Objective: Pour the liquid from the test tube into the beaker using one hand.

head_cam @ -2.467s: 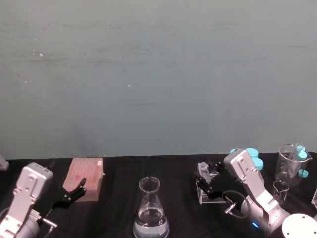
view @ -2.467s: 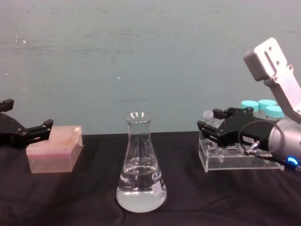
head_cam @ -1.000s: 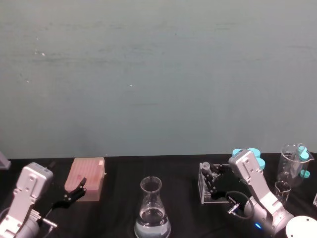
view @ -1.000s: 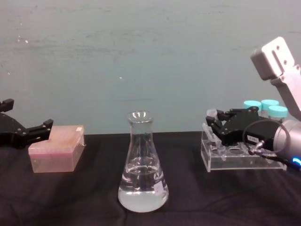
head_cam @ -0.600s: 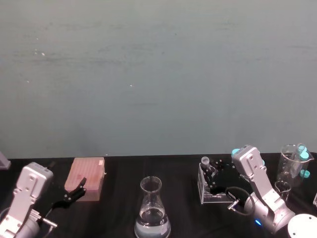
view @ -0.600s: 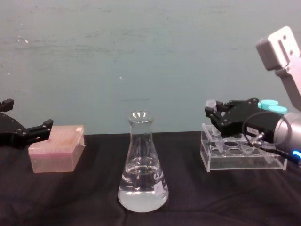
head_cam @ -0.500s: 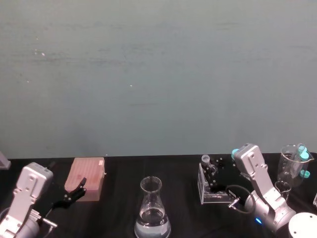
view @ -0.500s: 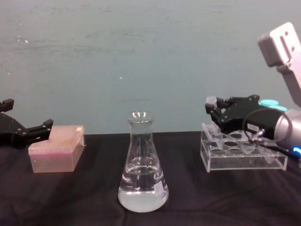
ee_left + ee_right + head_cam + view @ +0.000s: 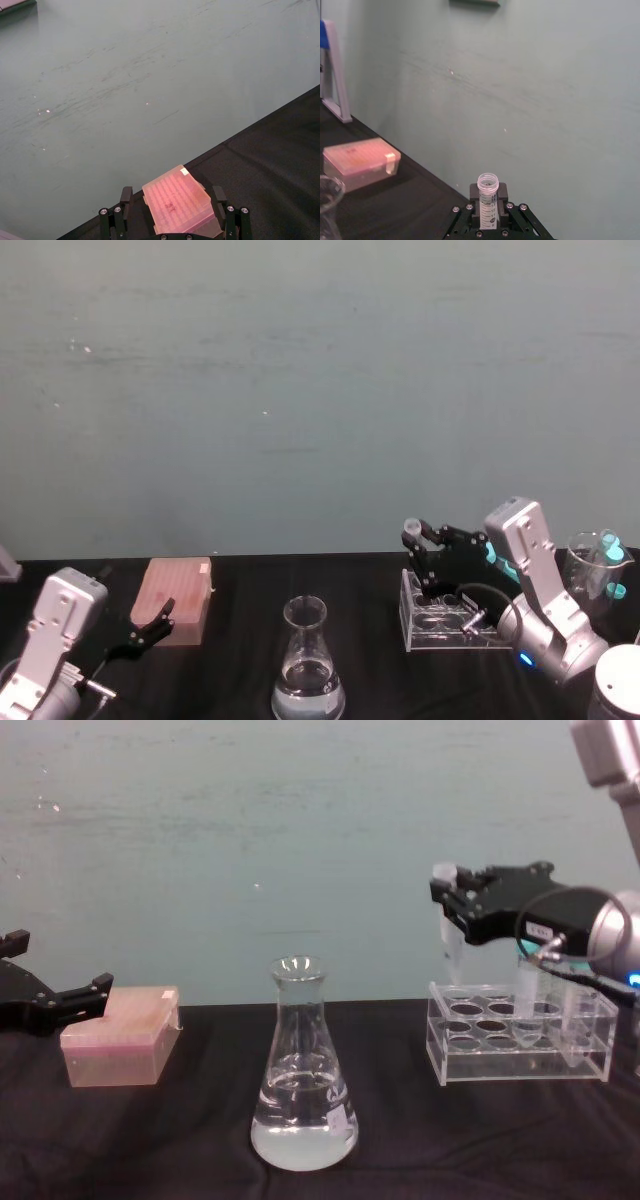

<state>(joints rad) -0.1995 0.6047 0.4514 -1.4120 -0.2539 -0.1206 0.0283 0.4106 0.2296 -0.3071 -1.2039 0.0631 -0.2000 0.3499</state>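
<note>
Right pincer [image 9: 447, 902] lifted test tube [image 9: 449, 948] off rack [image 9: 520, 1058]; beaker [image 9: 298, 1020] holds liquid [image 9: 300, 1135].

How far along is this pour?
Grasp done: the right gripper holds the small clear conical-tipped test tube upright above the clear acrylic rack. In hand: the carry. To do: reaching the tall clear glass conical flask and pouring. The left gripper idles open by the pink box.

Pink tip box [image 9: 118, 1046] at left, clear tube rack [image 9: 520, 1062] at right, on black tablecloth [image 9: 420, 1150]
</note>
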